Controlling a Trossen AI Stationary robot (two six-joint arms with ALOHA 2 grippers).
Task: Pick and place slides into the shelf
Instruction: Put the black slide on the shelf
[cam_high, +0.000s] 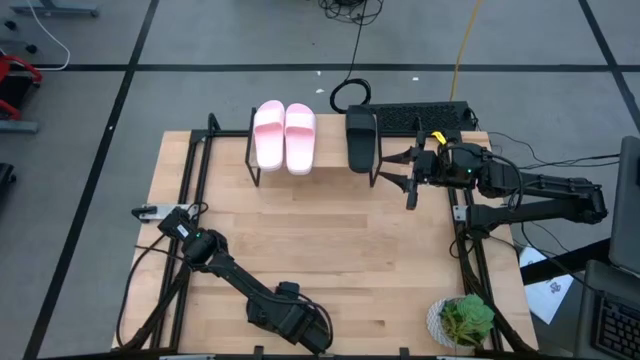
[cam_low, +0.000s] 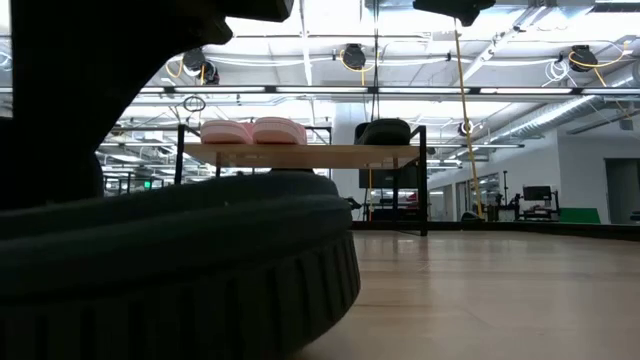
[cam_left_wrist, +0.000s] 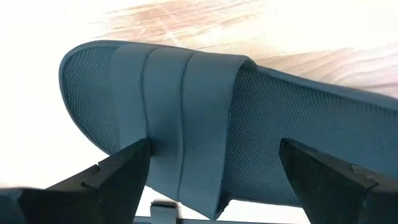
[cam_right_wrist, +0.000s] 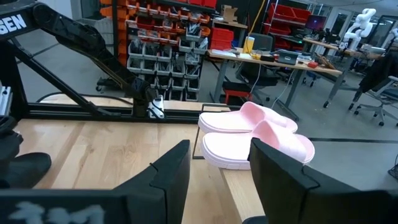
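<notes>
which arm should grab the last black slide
Left. The left gripper hangs open directly over the black slide on the table, fingers either side of it. The right gripper is beside the shelf, far from it.

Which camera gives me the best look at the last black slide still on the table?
The left wrist view: the black wide-strap slide fills it, lying between the open left gripper. The low view shows only its dark edge up close. In the high view the left arm hides it; the right wrist view misses it.

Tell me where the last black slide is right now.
In the high view it is hidden under the left gripper at the table's near edge; the left wrist view shows the black slide lying on the bare wood between that gripper's open fingers.
</notes>
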